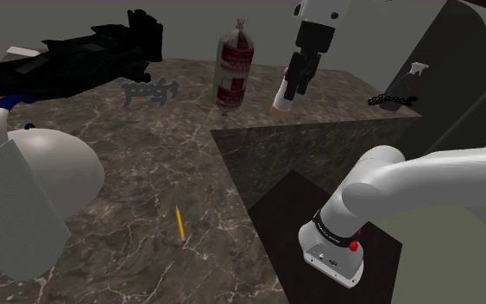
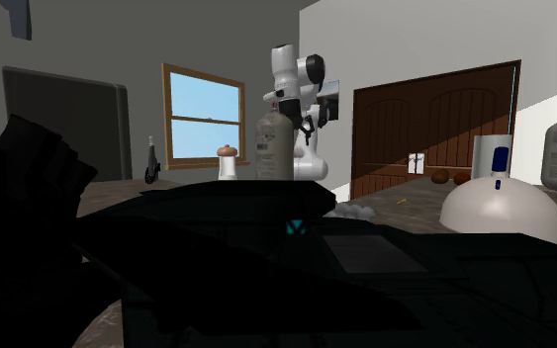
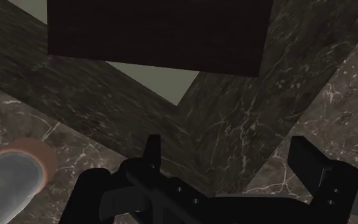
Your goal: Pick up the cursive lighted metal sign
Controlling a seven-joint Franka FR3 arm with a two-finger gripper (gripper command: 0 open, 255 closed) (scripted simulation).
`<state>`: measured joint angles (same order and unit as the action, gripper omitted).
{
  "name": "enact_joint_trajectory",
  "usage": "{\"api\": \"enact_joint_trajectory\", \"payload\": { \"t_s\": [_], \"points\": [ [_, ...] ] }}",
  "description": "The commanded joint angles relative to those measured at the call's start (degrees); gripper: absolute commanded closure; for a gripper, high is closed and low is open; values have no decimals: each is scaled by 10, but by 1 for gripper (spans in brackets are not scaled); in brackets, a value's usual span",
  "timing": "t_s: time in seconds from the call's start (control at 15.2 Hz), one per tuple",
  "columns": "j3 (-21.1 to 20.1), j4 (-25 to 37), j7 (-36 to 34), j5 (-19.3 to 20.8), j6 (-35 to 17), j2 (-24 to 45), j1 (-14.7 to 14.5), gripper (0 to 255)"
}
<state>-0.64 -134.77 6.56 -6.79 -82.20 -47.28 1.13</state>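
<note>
The cursive sign [image 1: 150,89] is a small grey piece of looping script standing on the marble counter [image 1: 146,199], toward the back in the shoulder view. My black gripper [image 1: 295,86] hangs above the counter's back edge, well to the sign's right in that view, with a tall bottle [image 1: 234,62] between them. In the wrist view my gripper [image 3: 231,159] is open, its fingers [image 3: 151,153] apart with nothing between them, above the counter's inner corner. A small white cylinder with a brown cap [image 3: 15,178] stands just beside the gripper.
A big black object [image 1: 77,56] lies at the counter's back left, close behind the sign. A white dome with a blue handle [image 1: 51,164] sits at the left, a yellow pencil [image 1: 179,222] near the front. A grey spray bottle [image 1: 396,93] stands at the far right.
</note>
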Motion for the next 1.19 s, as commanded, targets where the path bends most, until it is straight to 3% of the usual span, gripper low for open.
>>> {"api": "enact_joint_trajectory", "payload": {
  "t_s": [0.0, 0.59, 1.12],
  "points": [
    [0, 0, 0, 0, 0, 0, 0, 0],
    [12, 83, 129, 25, -118, 189, -40, 0],
    [7, 204, 228, 35, -179, 356, -69, 0]
  ]
}}
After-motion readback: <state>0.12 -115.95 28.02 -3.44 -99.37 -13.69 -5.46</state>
